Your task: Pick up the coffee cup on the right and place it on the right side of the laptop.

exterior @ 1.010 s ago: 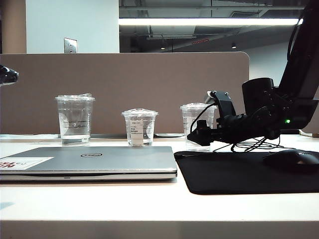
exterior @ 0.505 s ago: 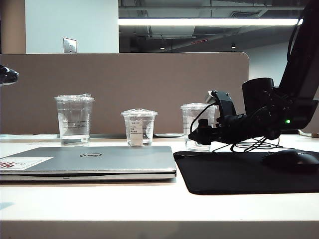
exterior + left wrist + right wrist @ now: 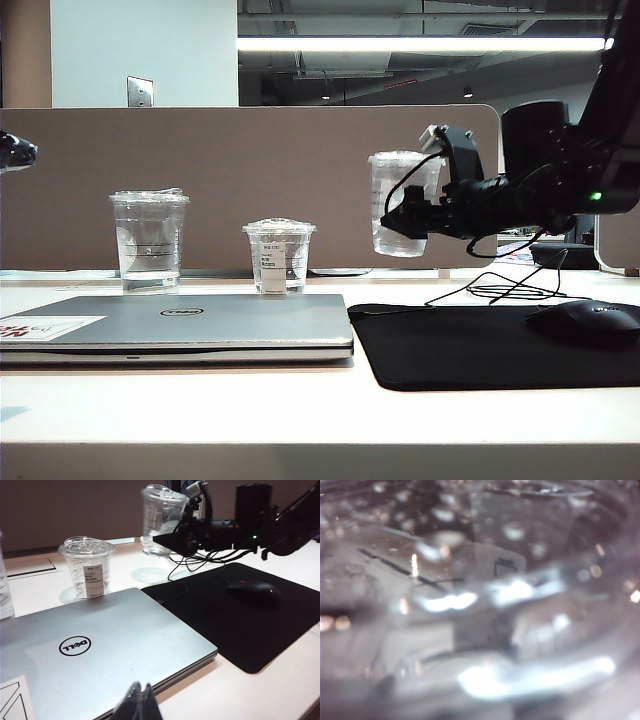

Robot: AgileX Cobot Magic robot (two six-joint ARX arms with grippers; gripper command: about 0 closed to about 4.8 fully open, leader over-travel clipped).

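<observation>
We are seeing the laptop [image 3: 180,325] lying closed. Right gripper [image 3: 408,222] is gripping the coffee cup [image 3: 398,200] in the air, right of the laptop (upright). Left gripper [image 3: 139,705] is hanging shut over the laptop's front edge.

A tall clear cup with black lines [image 3: 150,240] is standing near the back edge of the desk [image 3: 300,410], toward its left end. A shorter clear cup with a white label sticker [image 3: 279,256] is sitting to its right, also near the back edge, well apart from it. A black mouse pad [image 3: 470,350] is lying on the right part of the desk, and a black mouse [image 3: 585,322] is resting on it, near the right edge. A beige partition [image 3: 250,170] is standing behind the desk.
</observation>
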